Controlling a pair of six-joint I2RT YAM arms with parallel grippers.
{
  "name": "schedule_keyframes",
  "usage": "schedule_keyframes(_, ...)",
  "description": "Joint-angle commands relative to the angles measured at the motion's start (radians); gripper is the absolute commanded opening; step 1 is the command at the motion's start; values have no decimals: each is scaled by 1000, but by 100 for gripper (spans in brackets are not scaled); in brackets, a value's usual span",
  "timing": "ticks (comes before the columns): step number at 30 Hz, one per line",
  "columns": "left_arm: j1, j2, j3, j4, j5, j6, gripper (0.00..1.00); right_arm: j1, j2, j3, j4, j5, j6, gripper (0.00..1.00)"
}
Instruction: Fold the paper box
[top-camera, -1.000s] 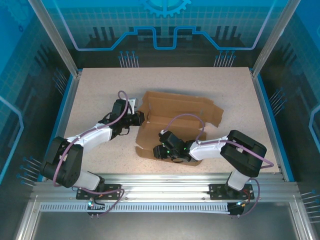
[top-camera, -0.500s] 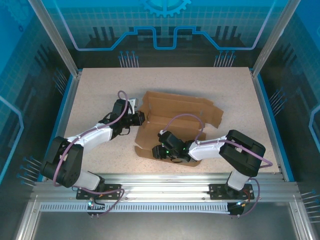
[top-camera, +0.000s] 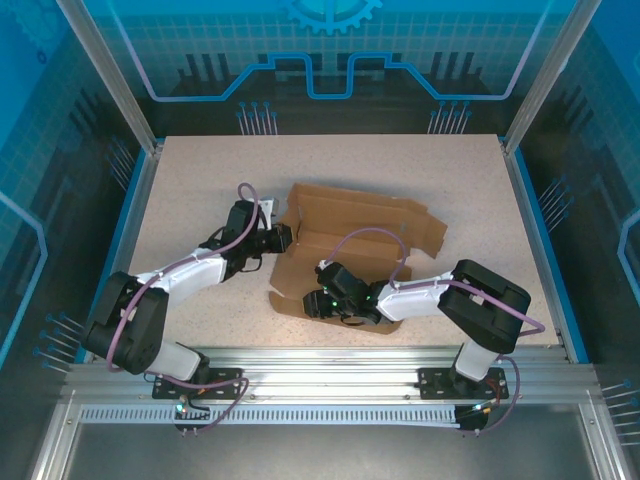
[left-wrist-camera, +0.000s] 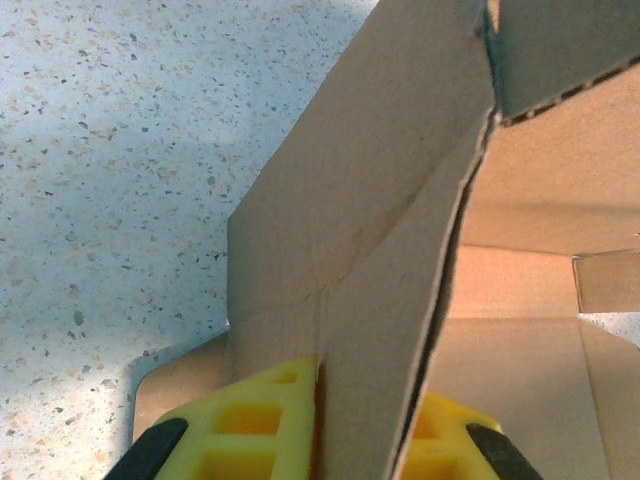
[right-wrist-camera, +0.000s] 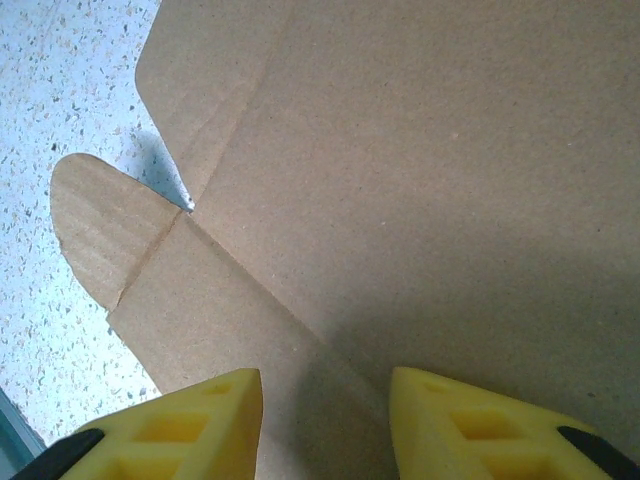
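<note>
Paper box (top-camera: 365, 225) lies part-folded on the table (top-camera: 200, 180), between your two grippers. Your left gripper (top-camera: 283, 237) is clamped on an upright side flap (left-wrist-camera: 370, 200) right at its tips, one yellow pad on each face. Your right gripper (top-camera: 318, 300) has its fingers (right-wrist-camera: 190, 425) apart, with the near flat panel (right-wrist-camera: 450, 150) directly beneath them; contact with it can't be judged.

The brown paper box (top-camera: 352, 250) lies mid-table, partly unfolded, left flap upright.
</note>
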Motion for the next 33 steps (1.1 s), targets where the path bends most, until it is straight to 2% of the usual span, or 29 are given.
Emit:
schedule_keyframes(1,-18,37,-47,-117,0,5,12,18,49,-24,-80,-8,14,41)
schedule_keyframes(10,-27,35,-59,-127,-32,37,12,16,18,-23,-84,-4,-4,43)
schedule_keyframes(17,-39,33,-64,-124,-48,46,12,0,-63,21,-137,-12,-88,46)
schedule_keyframes(27,-70,32,-66,-124,-86,47,12,-67,-243,104,-263,-49,-234,50)
schedule_keyframes(33,-79,29,-61,-132,-94,49,12,-148,-335,238,-420,-110,-339,55)
